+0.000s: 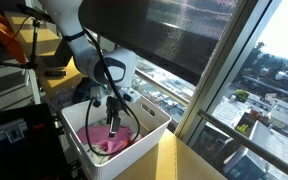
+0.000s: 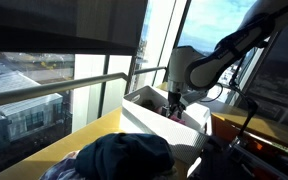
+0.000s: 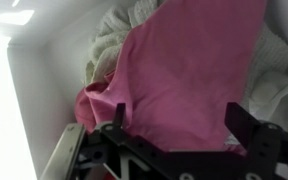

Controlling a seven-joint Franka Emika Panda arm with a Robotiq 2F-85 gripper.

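A pink cloth [image 3: 184, 70] lies crumpled in a white bin [image 3: 29, 100], on top of whitish towels [image 3: 109, 45]. My gripper [image 3: 179, 110] hangs open just over the pink cloth, one black finger [image 3: 242, 125] on each side of a fold, nothing held. In an exterior view the gripper [image 1: 112, 122] reaches down into the bin [image 1: 152, 128] above the pink cloth [image 1: 112, 142]. From the opposite side, the gripper [image 2: 174, 108] dips behind the bin's wall [image 2: 149, 108], and the cloth is mostly hidden.
The bin stands on a yellow-brown counter [image 1: 184, 160] along a big window with a railing [image 2: 54, 90]. A heap of dark blue clothing [image 2: 124, 155] lies on the counter near the bin. Cables and equipment [image 1: 14, 70] crowd the room side.
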